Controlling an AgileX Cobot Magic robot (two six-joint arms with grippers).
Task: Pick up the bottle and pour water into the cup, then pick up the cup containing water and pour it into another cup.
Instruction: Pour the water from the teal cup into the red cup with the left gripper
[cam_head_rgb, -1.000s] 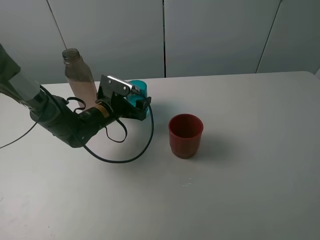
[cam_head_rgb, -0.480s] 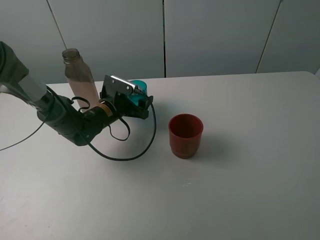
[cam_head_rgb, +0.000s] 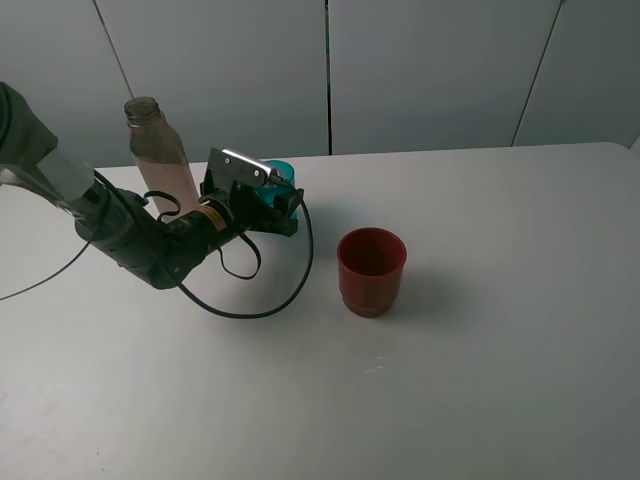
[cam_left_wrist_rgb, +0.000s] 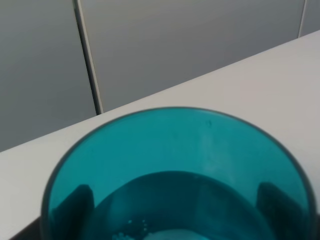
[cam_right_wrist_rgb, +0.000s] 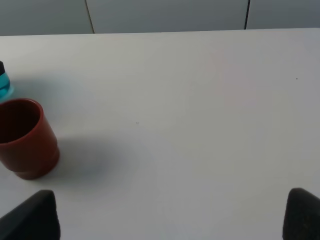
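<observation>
Moved: the left arm has slid a little closer to the teal cup.
Left end effector: closed on the teal cup, which stands just beside the bottle.
Right end effector: wide open, empty.
Danger: a fast lift may spill water; the arm may knock the bottle over.
Room: bare tabletop all the way to the red cup; the back edge is near.

White table, brownish bottle at back left, teal cup beside it, red cup mid-table
</observation>
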